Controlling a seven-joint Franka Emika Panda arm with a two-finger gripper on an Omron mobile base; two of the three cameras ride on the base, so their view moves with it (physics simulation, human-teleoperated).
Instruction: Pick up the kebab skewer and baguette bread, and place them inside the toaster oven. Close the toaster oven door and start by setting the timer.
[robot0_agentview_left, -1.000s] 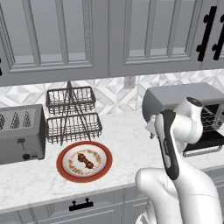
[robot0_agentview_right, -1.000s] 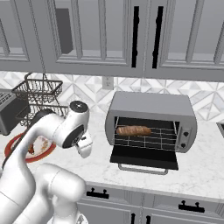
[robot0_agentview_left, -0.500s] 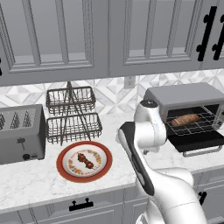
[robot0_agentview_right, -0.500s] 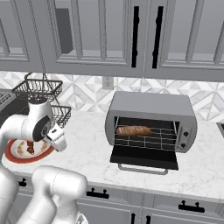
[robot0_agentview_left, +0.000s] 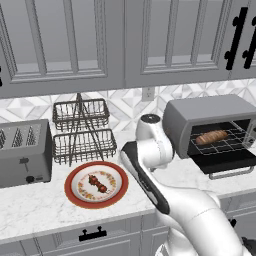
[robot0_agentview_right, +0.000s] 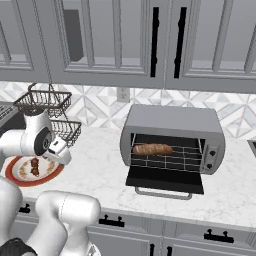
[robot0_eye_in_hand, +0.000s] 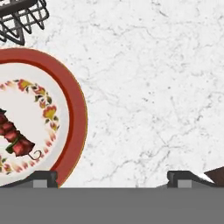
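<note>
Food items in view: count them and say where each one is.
2. The kebab skewer lies on the red-rimmed plate; the baguette bread sits on the toaster oven rack.

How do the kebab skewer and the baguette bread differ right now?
The kebab skewer lies on the red-rimmed plate; the baguette bread sits on the rack inside the toaster oven. The skewer is small and dark red-brown; the baguette is longer and golden-brown. Both lie flat.
</note>
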